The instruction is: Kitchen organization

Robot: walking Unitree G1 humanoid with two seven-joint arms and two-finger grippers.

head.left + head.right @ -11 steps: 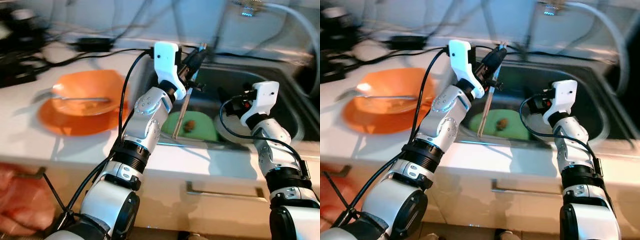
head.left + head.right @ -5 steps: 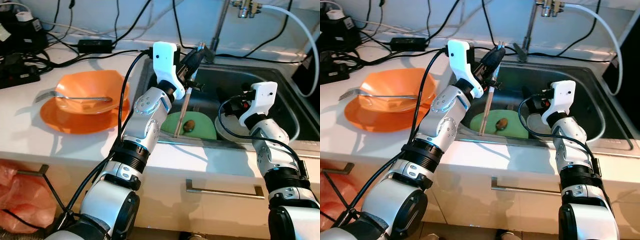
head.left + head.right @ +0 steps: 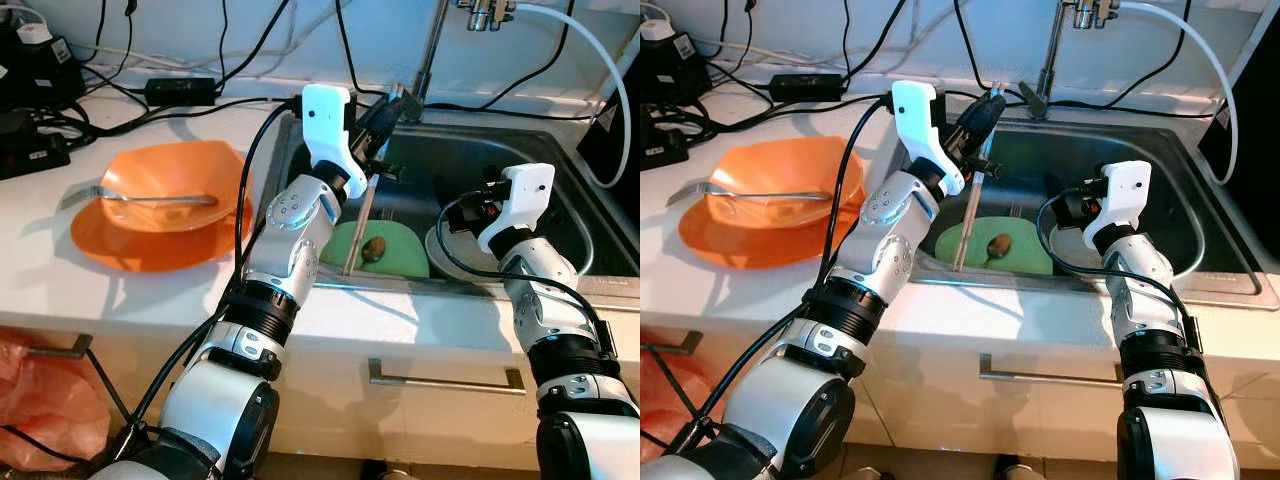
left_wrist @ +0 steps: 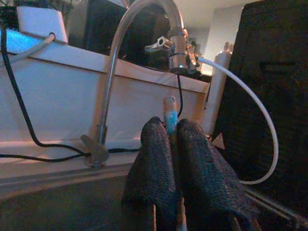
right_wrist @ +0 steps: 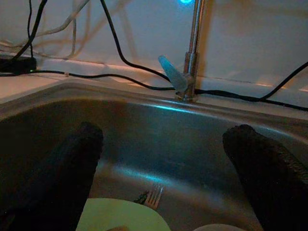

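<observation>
Left end effector point(image 3: 390, 103) grips chopsticks point(image 3: 358, 225) above the sink point(image 3: 575, 205); right end effector point(image 5: 163, 192) spread wide

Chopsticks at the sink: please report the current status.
Left gripper shut on chopsticks above the sink. Right gripper open over the basin. Green plate with a spoon on it below.

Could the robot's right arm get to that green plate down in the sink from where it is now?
Probably yes. The right end effector hangs open over the sink, with the green plate below and to its left. The chopsticks held by the left end effector stand at the plate's left side.
</observation>
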